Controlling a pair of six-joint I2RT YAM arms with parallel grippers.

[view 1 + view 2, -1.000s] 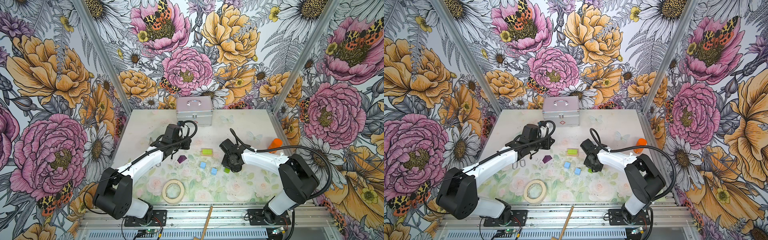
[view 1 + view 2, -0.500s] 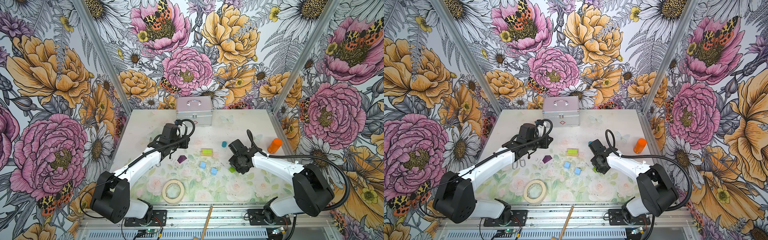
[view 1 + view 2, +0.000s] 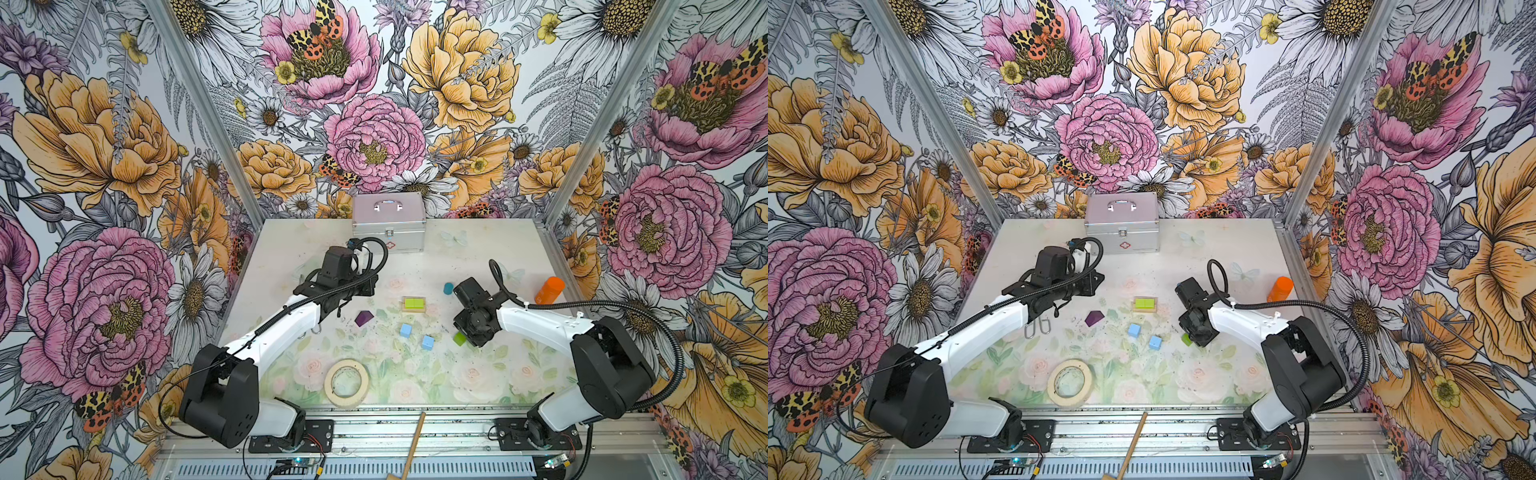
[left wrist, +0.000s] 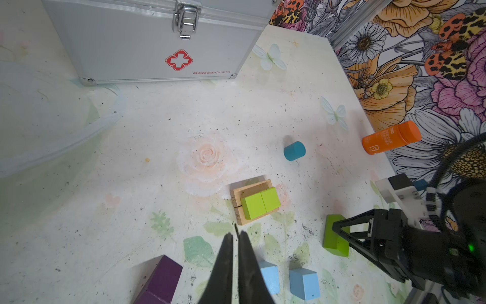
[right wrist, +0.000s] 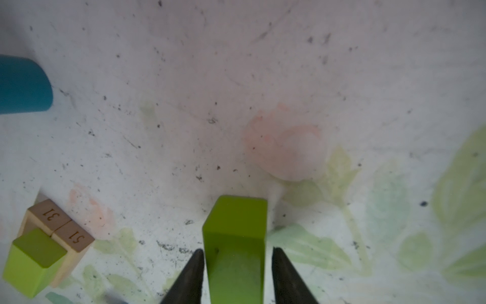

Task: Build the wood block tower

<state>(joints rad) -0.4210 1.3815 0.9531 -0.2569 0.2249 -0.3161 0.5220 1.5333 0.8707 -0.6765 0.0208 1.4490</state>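
The blocks [image 3: 413,303] are lime, the bars [image 4: 236,200] tan, the cubes [image 3: 406,330] light blue, the cylinder [image 3: 448,288] teal, the roof [image 3: 364,318] purple, the bottle [image 3: 549,289] orange, the case [image 3: 388,216] silver with a red cross.

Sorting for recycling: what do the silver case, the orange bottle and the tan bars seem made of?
Silver case: likely aluminium, dull grey panels, shiny latch and edge trim.
Orange bottle: probably plastic, smooth, slight sheen, white print.
Tan bars: unpainted wood, matte, numbers marked on the ends.
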